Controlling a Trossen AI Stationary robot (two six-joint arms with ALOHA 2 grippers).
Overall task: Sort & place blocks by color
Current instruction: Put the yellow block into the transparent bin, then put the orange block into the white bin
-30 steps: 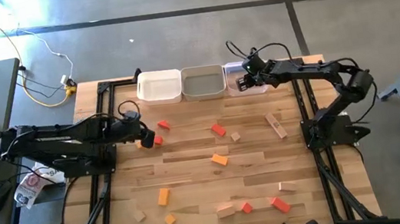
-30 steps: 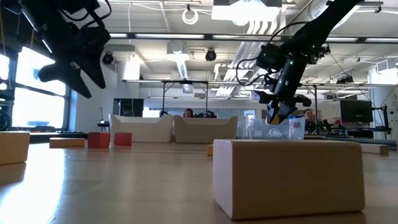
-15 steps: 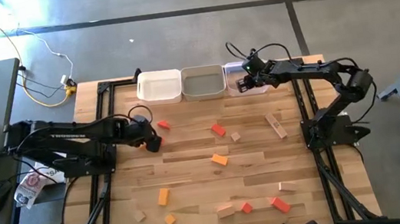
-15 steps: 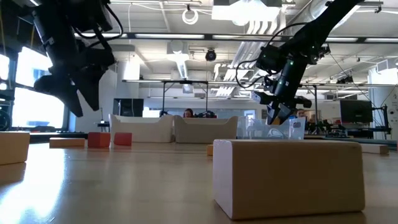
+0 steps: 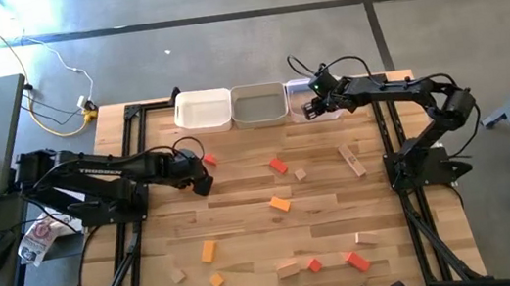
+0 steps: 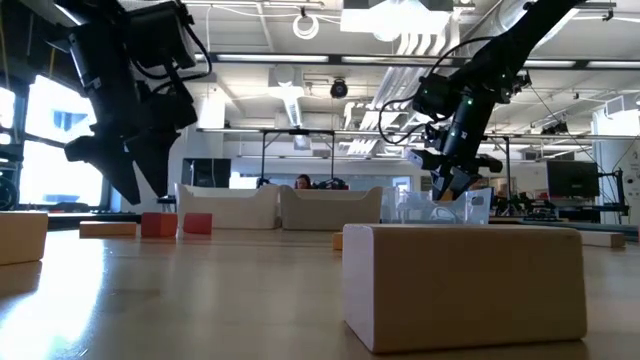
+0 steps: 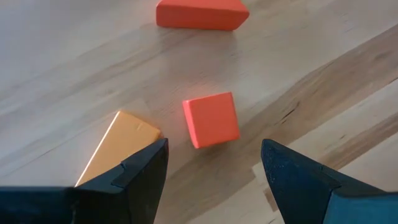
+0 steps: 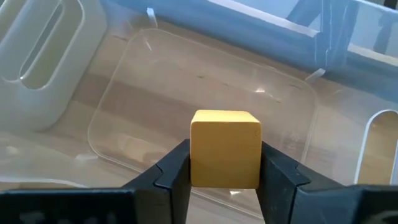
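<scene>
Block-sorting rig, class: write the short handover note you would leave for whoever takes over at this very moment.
Right gripper: over the clear bin, its fingers still against a yellow cube; the clear bin looks empty under it.
Left gripper: open, low over a red cube, a yellow block beside it, a red wedge beyond.
White bin and grey bin look empty.
Done: little, as far as can be seen.
Left: drop the yellow cube, then sort the blocks scattered on the table.
</scene>
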